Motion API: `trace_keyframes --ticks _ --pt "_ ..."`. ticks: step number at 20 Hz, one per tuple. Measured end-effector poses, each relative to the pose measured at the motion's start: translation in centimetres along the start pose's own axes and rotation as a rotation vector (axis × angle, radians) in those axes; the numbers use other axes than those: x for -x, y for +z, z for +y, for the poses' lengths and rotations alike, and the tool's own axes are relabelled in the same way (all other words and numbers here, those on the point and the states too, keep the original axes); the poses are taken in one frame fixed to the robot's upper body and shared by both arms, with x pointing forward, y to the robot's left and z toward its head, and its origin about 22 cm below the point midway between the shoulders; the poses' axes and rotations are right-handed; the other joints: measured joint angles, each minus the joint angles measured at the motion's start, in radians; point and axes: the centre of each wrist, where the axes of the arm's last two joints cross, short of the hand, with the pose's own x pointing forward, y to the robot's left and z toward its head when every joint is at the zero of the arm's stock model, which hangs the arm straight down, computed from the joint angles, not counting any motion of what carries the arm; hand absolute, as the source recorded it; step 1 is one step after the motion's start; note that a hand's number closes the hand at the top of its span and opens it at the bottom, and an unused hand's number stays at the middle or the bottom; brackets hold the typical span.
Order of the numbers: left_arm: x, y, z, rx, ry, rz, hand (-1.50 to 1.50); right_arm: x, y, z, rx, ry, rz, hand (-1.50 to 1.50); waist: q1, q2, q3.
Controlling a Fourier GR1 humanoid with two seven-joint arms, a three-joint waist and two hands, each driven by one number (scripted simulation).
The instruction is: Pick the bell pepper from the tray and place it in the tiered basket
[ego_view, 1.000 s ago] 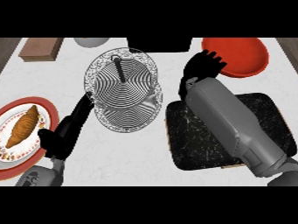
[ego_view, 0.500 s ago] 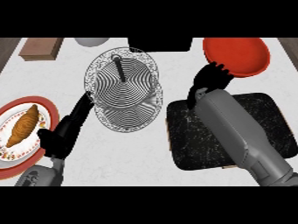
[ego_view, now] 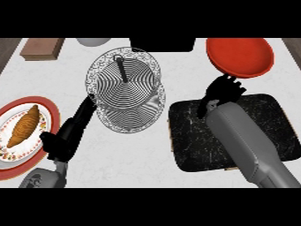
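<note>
Step in hand, judged: reach for the bell pepper. Right hand (ego_view: pixel 223 89) curled above the tray's (ego_view: pixel 276 132) far edge; bell pepper hidden, not yet grasped. Left hand (ego_view: pixel 66 134) relaxed open on the surface. Next: move on over the tray, then grasp the bell pepper.

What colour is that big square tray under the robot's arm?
Black with thin white marbled streaks, seen in the head view: the tray.

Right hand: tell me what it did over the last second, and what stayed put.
The right hand moved to the view's right, back toward the camera, to above the far edge of the black tray, fingers curled; the bell pepper isn't visible. The left hand, the tiered basket and the croissant stayed put.
</note>
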Motion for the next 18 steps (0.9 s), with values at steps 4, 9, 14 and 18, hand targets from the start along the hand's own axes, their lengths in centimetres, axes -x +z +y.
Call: trace_keyframes --ticks 4,9,14,18 --pt "-0.4 -0.6 -0.2 0.008 -0.008 -0.008 0.0 0.7 -0.4 0.4 -0.009 -0.013 0.018 -1.5 0.006 0.003 0.0" --pt "-0.1 -0.6 0.7 0.003 -0.009 -0.001 0.0 2.1 -0.6 1.4 -0.022 -0.022 0.032 -1.5 0.008 0.003 0.0" --pt "-0.3 -0.4 0.7 0.01 -0.011 -0.008 0.0 3.4 -1.2 2.2 -0.023 -0.048 0.041 1.5 0.016 -0.001 -0.003" --pt "0.1 -0.4 0.5 0.011 -0.012 -0.01 0.0 3.5 -0.5 2.0 0.025 -0.087 -0.012 1.5 0.019 0.001 -0.002"
